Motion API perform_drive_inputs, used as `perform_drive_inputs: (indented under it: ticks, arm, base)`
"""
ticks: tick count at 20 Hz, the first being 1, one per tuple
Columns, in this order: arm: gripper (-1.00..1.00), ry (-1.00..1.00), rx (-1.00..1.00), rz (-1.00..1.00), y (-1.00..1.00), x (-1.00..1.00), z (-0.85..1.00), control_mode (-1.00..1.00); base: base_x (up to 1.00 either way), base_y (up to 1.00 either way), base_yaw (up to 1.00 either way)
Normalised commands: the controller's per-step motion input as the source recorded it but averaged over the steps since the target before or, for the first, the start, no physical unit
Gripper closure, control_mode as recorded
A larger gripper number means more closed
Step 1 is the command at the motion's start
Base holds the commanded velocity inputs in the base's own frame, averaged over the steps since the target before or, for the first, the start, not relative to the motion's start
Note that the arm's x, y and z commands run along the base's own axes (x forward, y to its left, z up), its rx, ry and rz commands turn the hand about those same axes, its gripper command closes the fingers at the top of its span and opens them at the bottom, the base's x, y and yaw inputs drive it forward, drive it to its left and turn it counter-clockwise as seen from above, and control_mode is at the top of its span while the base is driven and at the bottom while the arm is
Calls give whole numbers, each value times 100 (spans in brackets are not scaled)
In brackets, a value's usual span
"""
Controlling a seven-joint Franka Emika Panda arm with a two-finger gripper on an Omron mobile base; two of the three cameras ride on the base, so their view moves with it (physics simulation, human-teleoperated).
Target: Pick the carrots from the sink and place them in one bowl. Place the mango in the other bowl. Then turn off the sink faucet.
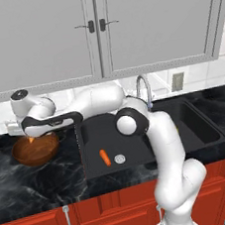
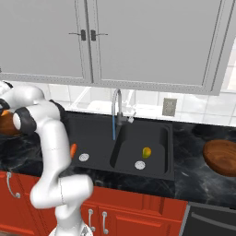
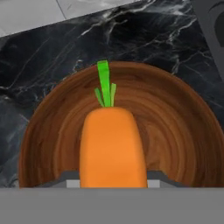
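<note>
So my pincer point(image 1: 30, 139) is out to my left over the wooden bowl point(image 1: 35, 150) on the counter point(image 1: 38, 181), and it's clamped on a carrot point(image 3: 112, 146). From the hand view the carrot sits right in front of the lens, green top pointing away, with the bowl's brown inside spread out behind it. I can barely see my fingertips there, just grey bits on either side of the carrot at the bottom, so I'm going by the carrot hanging over the bowl rather than resting in it, I think.

The second carrot point(image 1: 105, 157) lies in the left basin of the sink point(image 1: 89, 132), just beside the round drain point(image 1: 119, 158). The mango point(image 2: 146, 152) is in the right basin, near that basin's drain point(image 2: 139, 164). The other bowl point(image 2: 221, 157) is on the counter well right of the sink. A thin blue stream point(image 2: 114, 126) runs down from the faucet point(image 2: 118, 105) spout into the sink.
</note>
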Motion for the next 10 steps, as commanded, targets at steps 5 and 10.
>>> perform_drive_inputs:
  ticks: [5, 10]
  arm:
    - [100, 3, 0, -12, 0, 19, -38, -100]
    - [100, 5, 0, -10, 0, 18, -51, -100]
  base:
    - [0, 0, 0]
    - [0, 0, 0]
